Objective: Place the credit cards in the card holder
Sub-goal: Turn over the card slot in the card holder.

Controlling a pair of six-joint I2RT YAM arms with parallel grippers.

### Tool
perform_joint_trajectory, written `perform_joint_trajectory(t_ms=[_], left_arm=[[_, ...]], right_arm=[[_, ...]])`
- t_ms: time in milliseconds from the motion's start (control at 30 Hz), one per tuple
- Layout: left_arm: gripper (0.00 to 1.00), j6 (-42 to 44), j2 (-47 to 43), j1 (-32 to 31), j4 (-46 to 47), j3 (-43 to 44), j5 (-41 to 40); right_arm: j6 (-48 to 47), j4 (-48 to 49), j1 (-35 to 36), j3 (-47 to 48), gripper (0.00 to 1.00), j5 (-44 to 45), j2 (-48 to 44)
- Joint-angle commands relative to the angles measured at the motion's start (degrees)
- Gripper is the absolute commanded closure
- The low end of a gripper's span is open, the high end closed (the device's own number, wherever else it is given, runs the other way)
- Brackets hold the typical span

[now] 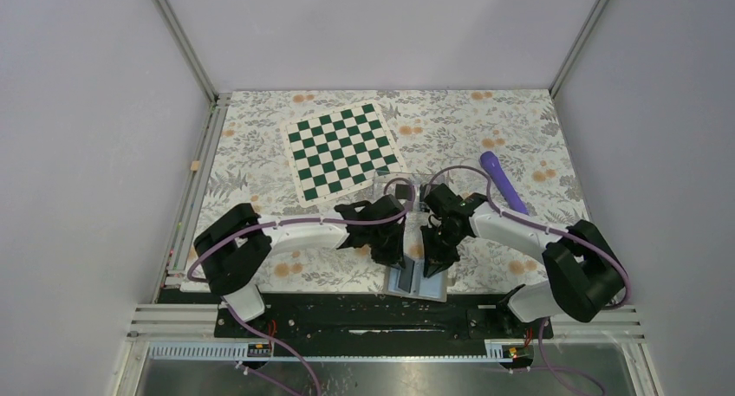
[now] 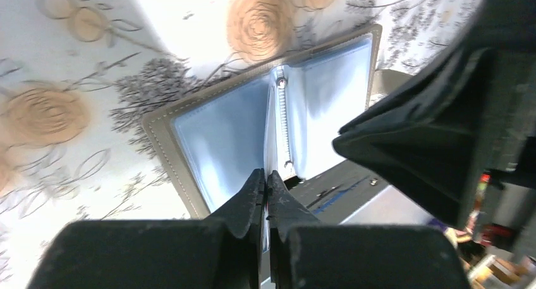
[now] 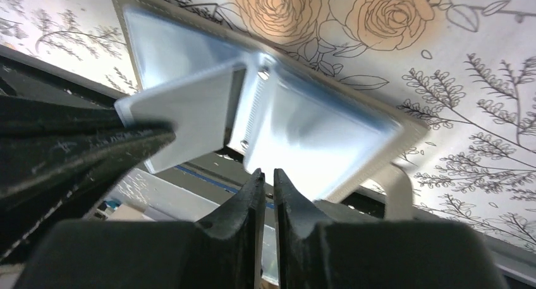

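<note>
**A:** Where are the cards right now?

**B:** I can find one small, thin black credit card [image 1: 403, 190]. It shows inside the clear acrylic card holder [image 1: 386, 185], which sits on the floral tabletop [image 1: 503, 119] just beyond my two wrists. The taupe folding wallet with the light-blue inside [image 1: 414, 281] lies open at the near edge. Its pockets look pale and glossy in both wrist views, with no black edge showing.

**A:** And the grippers?

**B:** My left gripper [image 2: 266, 178] is clenched. From the right wrist it seems to be pinching one clear plastic leaf [image 3: 183, 115] of the wallet, raised off the spine. My right gripper [image 3: 266, 175] is closed to a slit near the wallet's front edge, and I see nothing in it.

**A:** How will a card handle?

**B:** I'd judge it light, stiff and slick. A card lying flat in a sleeve gives me no face to grip, so I'd take it by whichever short edge stands proud of the pocket. The leaf is floppy and would likely sag if I let go. The holder is hard and light, so a nudge could make it skid.

**A:** What can't you see?

**B:** From above, both arms cover most of the wallet and the holder's near wall. I can't make out the holder's compartments, or whether the card stands or lies in it.
</note>
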Motion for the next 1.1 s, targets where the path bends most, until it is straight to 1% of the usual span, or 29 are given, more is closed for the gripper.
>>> perform_joint_trajectory(t_ms=[0, 100, 200, 367, 500, 533, 633, 667, 733, 767, 867, 967, 1067], left_arm=[[1.0, 5.7, -3.9, 0.5, -16.5, 4.7, -11.4], [1.0, 6.1, -4.8, 0.6, -23.6, 6.4, -17.4], [1.0, 6.4, -4.5, 0.6, -28.3, 8.2, -20.4], [1.0, 7.7, -0.2, 0.4, -32.5, 13.1, -20.9], [1.0, 8.3, 3.7, 0.0, -33.7, 17.6, -19.2], [0.98, 8.3, 4.3, 0.0, -33.7, 18.5, -18.5], [0.74, 8.3, 5.4, -0.1, -31.8, 20.4, -16.0], [0.66, 8.2, 5.4, -0.1, -30.4, 20.4, -13.6], [0.56, 7.3, 5.5, -0.1, -26.4, 19.5, -8.3], [0.53, 6.4, 5.6, -0.1, -24.0, 18.7, -5.8], [0.48, 3.6, 6.2, -0.1, -17.4, 15.6, -0.4], [0.43, 1.4, 5.5, -0.1, -12.8, 12.1, 1.8], [0.38, 1.3, 4.8, -0.1, -9.9, 10.8, 3.1]], right_arm=[[0.4, -3.4, -0.3, 3.2, 0.83, 4.0, -3.4], [0.3, -3.9, -0.8, 3.8, 0.83, 4.8, -4.1], [0.0, -4.0, -1.5, 3.8, 0.82, 5.1, -4.2], [-0.1, -4.0, -2.3, 3.5, 0.82, 5.2, -4.3], [-0.1, -4.1, -3.2, 3.0, 0.82, 5.2, -4.9], [-0.2, -4.1, -3.6, 2.9, 0.82, 5.1, -5.1], [-0.4, -4.2, -4.5, 2.4, 0.82, 5.1, -5.7], [-0.6, -4.1, -4.7, 2.2, 0.82, 5.0, -5.8], [-0.8, -4.2, -5.4, 1.9, 0.82, 4.8, -5.9], [-0.9, -4.2, -5.7, 1.9, 0.82, 4.7, -6.1], [-1.4, -4.6, -6.4, 1.8, 0.82, 4.8, -6.4], [-1.7, -5.0, -7.2, 1.9, 0.82, 4.7, -6.7], [-2.2, -5.3, -7.7, 2.4, 0.82, 4.8, -6.9]])
